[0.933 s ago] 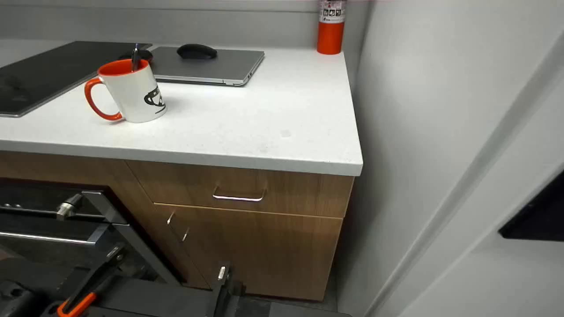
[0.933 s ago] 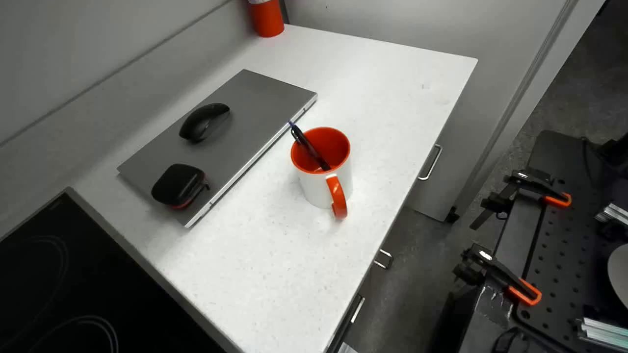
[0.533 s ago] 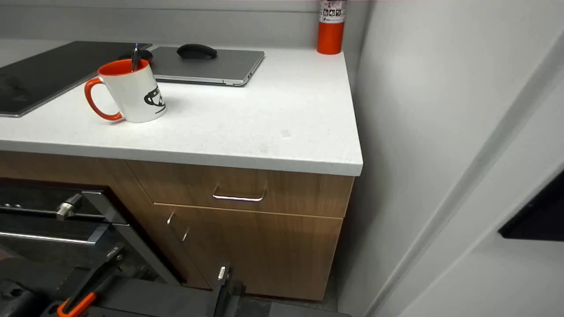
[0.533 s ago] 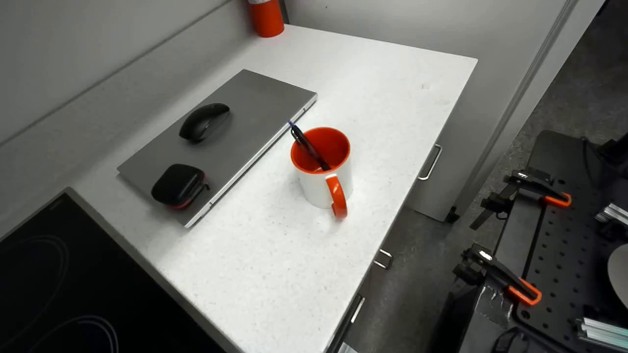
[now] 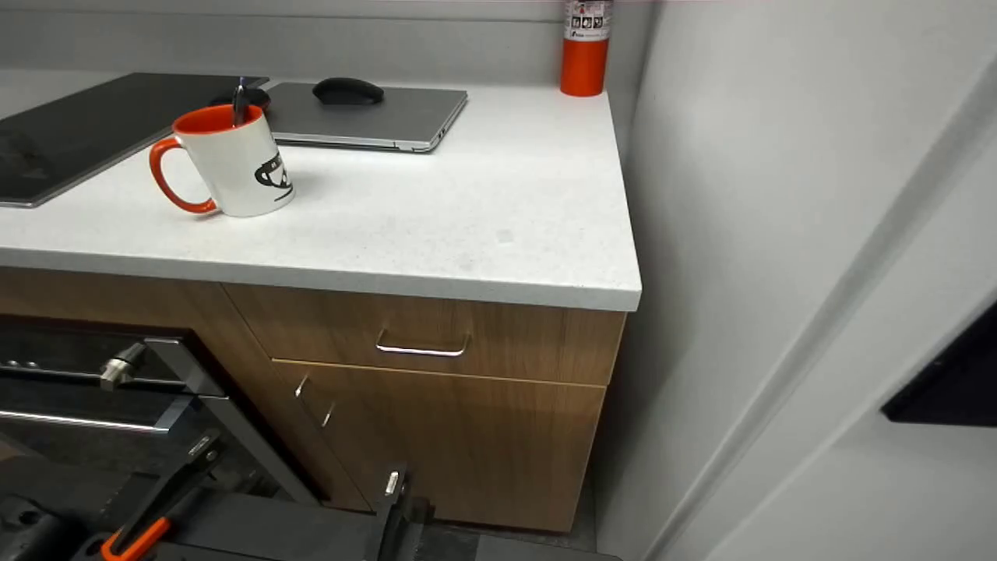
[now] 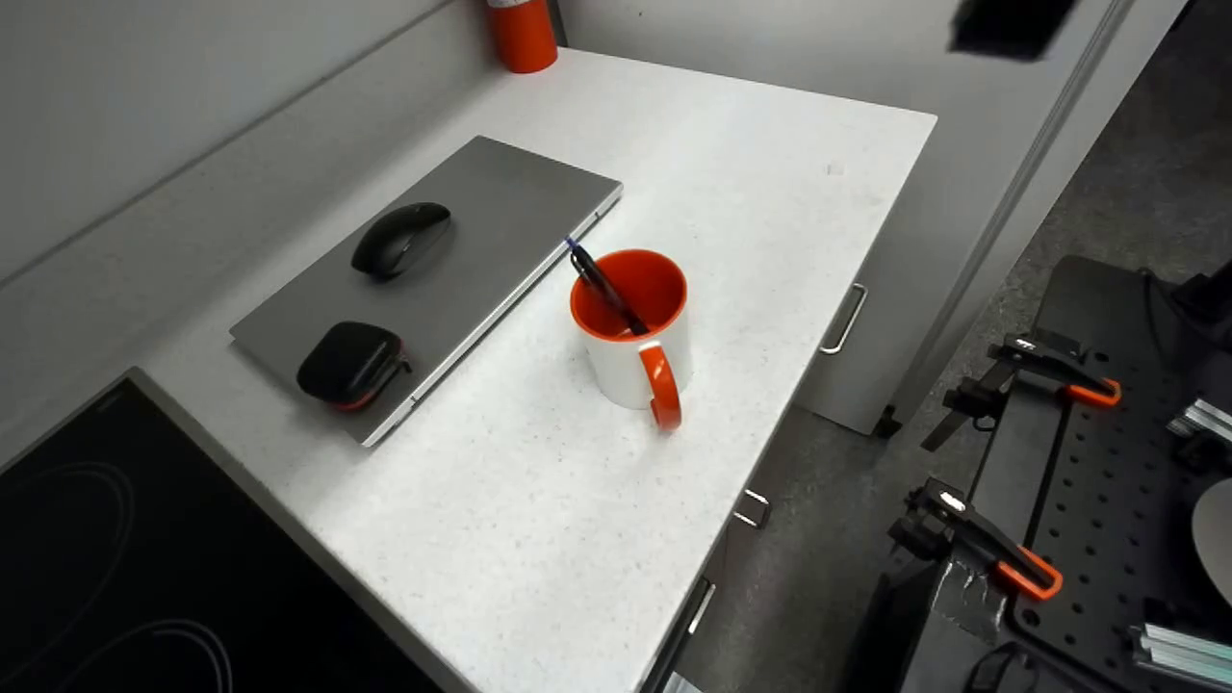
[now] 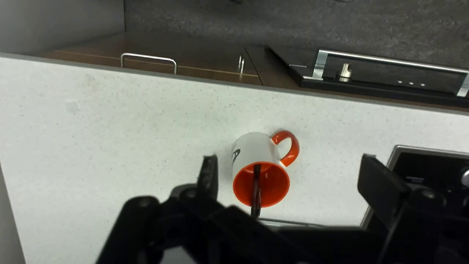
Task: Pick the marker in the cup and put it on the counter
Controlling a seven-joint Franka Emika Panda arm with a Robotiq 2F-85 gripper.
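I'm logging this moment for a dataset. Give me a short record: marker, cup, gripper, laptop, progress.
Marker: black, leaning inside the cup, one end sticking out
Cup: white outside, red inside, upright on the counter
Gripper: open, holding nothing
Laptop: grey, closed, with a mouse and a black case on top
Progress: marker not yet out on the counter
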